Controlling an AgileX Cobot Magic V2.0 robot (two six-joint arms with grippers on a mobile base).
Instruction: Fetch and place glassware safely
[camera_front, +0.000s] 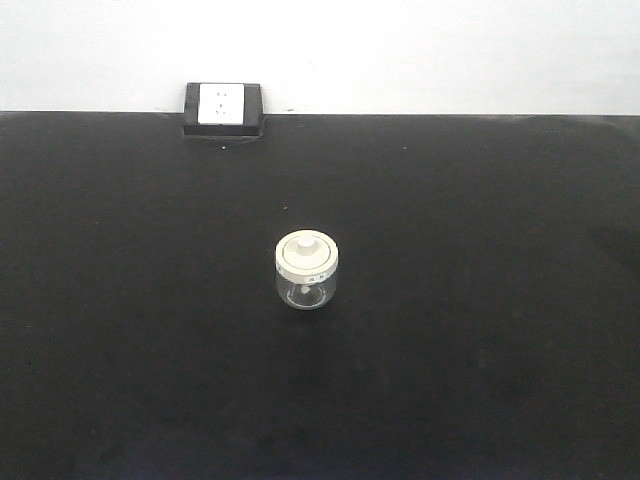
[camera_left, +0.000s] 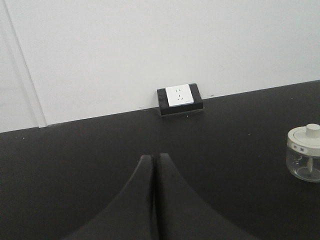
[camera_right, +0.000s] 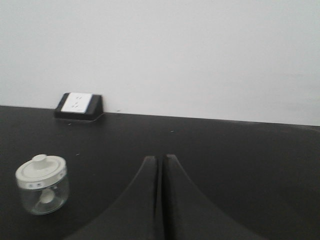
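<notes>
Standing upright near the middle of the black table (camera_front: 120, 330), the jar (camera_front: 307, 272) is sitting alone, nothing touching it. Its cream lid (camera_front: 307, 253) is resting flat on top, knob (camera_front: 307, 241) pointing up, small dark marks showing along the rim. A small white piece (camera_front: 304, 291) is lying inside the clear glass, near the bottom.

Socket (camera_front: 222, 108): white face in a black housing, sitting well behind the jar and somewhat to its left in the front view, right where the tabletop is meeting the white wall (camera_front: 450, 50).

Left gripper (camera_left: 154, 159): its two dark fingers are lying pressed together, only a thin seam showing between them, holding nothing. It is hovering well apart from the jar; in the left wrist view the jar (camera_left: 304, 152) is showing far off at the right edge, the socket (camera_left: 180, 99) straight ahead.

Right gripper (camera_right: 160, 160): fingers likewise pressed together, nothing between them. It is also staying clear of the jar; in the right wrist view the jar (camera_right: 42, 184) is appearing off to the lower left, the socket (camera_right: 79, 105) beyond it against the wall.
</notes>
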